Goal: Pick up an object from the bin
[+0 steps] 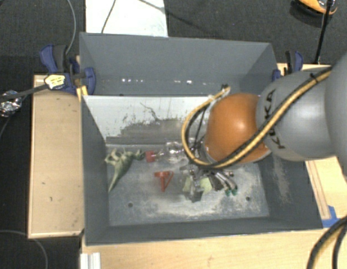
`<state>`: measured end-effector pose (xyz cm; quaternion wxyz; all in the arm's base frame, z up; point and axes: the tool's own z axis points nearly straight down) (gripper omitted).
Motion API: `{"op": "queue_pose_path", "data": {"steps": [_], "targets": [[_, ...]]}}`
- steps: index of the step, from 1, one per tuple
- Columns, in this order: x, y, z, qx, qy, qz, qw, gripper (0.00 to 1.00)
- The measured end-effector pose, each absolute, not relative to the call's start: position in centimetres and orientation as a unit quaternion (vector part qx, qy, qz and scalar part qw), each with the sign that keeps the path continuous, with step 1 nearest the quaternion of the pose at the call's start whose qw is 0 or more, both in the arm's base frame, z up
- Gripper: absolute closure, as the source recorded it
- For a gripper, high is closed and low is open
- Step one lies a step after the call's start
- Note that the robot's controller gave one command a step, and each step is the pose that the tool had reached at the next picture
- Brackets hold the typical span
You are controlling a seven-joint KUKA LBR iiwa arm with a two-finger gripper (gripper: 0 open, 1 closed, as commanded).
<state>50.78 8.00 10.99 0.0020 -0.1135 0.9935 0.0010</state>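
Note:
My gripper (197, 187) is low over the bin floor, right of the middle, under the arm's orange cover. A small red cone-shaped piece (163, 179) lies just to its left on the floor. Behind that, a clear plastic bottle (172, 150) with a red cap lies on its side, partly hidden by the cables. A small dark green bit (232, 192) shows at the gripper's right side. Something olive-coloured sits right at the gripper's lower end; what it is cannot be made out.
A green toy dinosaur (121, 162) lies at the left of the bin floor, close to the left wall. The arm and its orange cover hide the right rear part of the floor.

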Motion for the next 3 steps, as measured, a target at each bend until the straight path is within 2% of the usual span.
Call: {"op": "queue_pose_path", "data": {"steps": [1, 2, 3], "targets": [[50.8, 7.5, 10.4, -0.133, 0.991, 0.002, 0.002, 1.0], [50.5, 7.3, 14.6, -0.127, 0.992, 0.001, -0.003, 1.0], [51.9, 8.4, 20.9, -0.133, 0.991, 0.002, 0.001, 1.0]]}}
